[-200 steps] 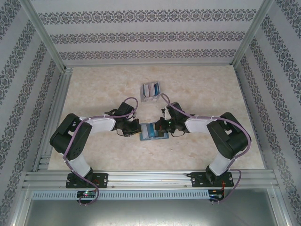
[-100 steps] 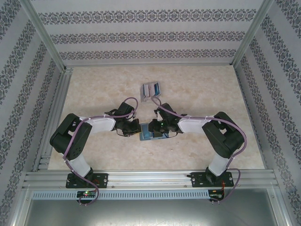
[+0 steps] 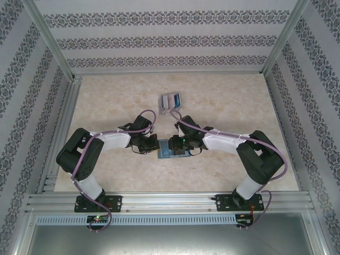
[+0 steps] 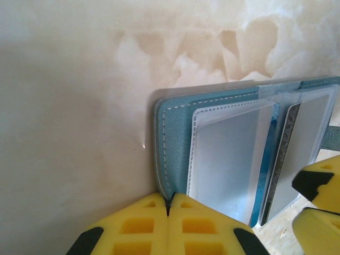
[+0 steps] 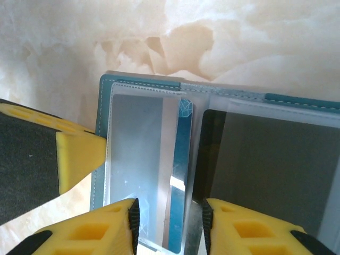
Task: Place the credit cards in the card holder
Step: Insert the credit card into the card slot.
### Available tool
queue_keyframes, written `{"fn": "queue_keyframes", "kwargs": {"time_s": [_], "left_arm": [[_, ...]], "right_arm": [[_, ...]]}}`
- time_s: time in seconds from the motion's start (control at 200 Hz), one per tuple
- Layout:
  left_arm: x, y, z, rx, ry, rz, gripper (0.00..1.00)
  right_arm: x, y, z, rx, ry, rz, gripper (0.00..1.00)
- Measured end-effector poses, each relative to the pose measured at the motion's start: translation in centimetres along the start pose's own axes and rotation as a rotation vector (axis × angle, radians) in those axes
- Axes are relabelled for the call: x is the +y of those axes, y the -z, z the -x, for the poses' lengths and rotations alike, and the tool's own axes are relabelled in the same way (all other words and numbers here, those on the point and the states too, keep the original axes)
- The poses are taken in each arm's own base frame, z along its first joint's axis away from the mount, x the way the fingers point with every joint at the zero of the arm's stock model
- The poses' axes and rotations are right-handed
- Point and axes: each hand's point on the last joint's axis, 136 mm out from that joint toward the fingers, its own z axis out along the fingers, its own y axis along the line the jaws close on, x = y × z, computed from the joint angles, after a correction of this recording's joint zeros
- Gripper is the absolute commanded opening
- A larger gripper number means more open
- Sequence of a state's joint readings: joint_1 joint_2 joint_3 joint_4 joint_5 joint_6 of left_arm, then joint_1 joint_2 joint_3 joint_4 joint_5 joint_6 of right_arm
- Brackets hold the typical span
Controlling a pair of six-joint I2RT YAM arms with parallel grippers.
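A cream tabletop (image 3: pixel 234 101) with a pale beige marbled pattern fills the middle of the enclosure, evenly and softly lit, with no hard shadows. The back wall (image 3: pixel 170 37), left wall (image 3: pixel 21 79) and right wall (image 3: pixel 319 79) are papered in white with horizontal bands of dark floral ornament. Slanted aluminium posts (image 3: pixel 50 37) stand at the corners, a slotted aluminium rail (image 3: pixel 170 202) runs along the near edge, and below it lies a plain grey panel (image 3: pixel 170 239).

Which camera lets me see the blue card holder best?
The right wrist camera. There the card holder looks big and lies open, so you see its clear pockets and a blue card inside one. The left wrist camera shows one teal stitched corner and pockets. From the top camera it looks tiny and partly hidden.
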State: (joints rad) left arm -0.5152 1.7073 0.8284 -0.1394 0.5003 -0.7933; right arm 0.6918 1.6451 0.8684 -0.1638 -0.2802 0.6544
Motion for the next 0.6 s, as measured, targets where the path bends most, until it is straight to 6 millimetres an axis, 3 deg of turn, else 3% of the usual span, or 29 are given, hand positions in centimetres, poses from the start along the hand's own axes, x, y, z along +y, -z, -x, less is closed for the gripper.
{"fn": "queue_keyframes", "kwargs": {"time_s": [0.19, 0.425, 0.604], "left_arm": [[0.0, 0.0, 0.0, 0.000, 0.000, 0.000, 0.04], [0.0, 0.0, 0.0, -0.001, 0.000, -0.001, 0.04], [0.0, 0.0, 0.0, -0.001, 0.000, -0.001, 0.08]], "right_arm": [[-0.1, 0.0, -0.1, 0.005, 0.005, -0.003, 0.18], [-0.4, -2.0, -0.8, 0.059, 0.002, -0.021, 0.16], [0.0, -2.2, -0.6, 0.068, 0.003, -0.021, 0.16]]}}
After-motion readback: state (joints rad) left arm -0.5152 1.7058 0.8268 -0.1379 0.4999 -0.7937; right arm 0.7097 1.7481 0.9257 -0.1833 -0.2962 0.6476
